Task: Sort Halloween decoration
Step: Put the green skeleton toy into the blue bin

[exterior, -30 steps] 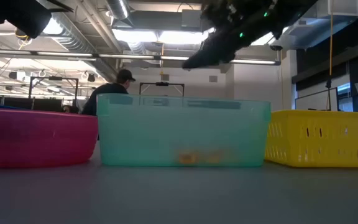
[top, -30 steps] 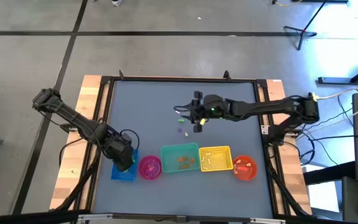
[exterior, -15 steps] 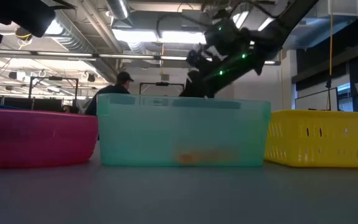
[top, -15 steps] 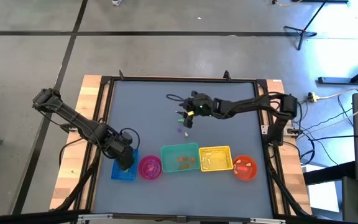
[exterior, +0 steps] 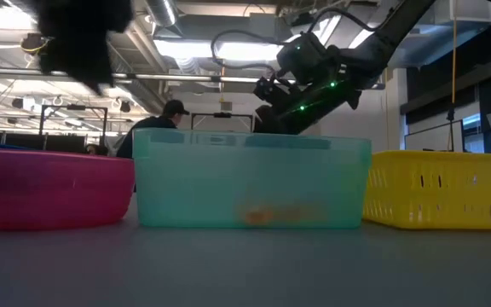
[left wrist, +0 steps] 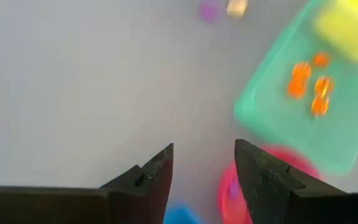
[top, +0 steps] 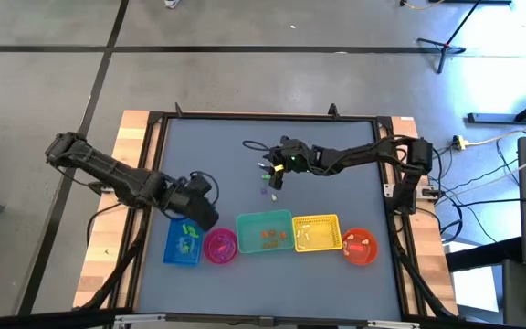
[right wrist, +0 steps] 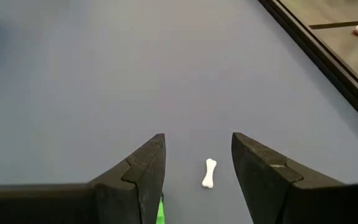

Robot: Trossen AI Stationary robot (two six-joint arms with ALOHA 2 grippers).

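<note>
A few tiny trinkets lie loose on the grey table: a green one (top: 266, 166), a purple one (top: 265, 192) and a pale one (top: 275, 194). My right gripper (top: 277, 175) hangs low over them, open. In its wrist view a small white bone (right wrist: 209, 173) lies flat on the table between and ahead of the fingers (right wrist: 197, 140), and a green bit (right wrist: 161, 211) shows beside one finger. My left gripper (top: 208, 215) is open and holds nothing (left wrist: 204, 149), above the table just beyond the blue container (top: 183, 244), which has green trinkets inside.
Along the near edge stand a row of containers: blue, a pink bowl (top: 220, 245), a teal bin (top: 265, 232) with orange trinkets, a yellow basket (top: 316, 232) and an orange bowl (top: 361, 247). A person stands in the room beyond (exterior: 170, 115).
My left gripper has swung away from over the blue container, toward the table's far and right side, turning as it went; the container's green trinkets now show. My right gripper has come down toward the loose trinkets, shifting a little toward the left, then stayed still.
</note>
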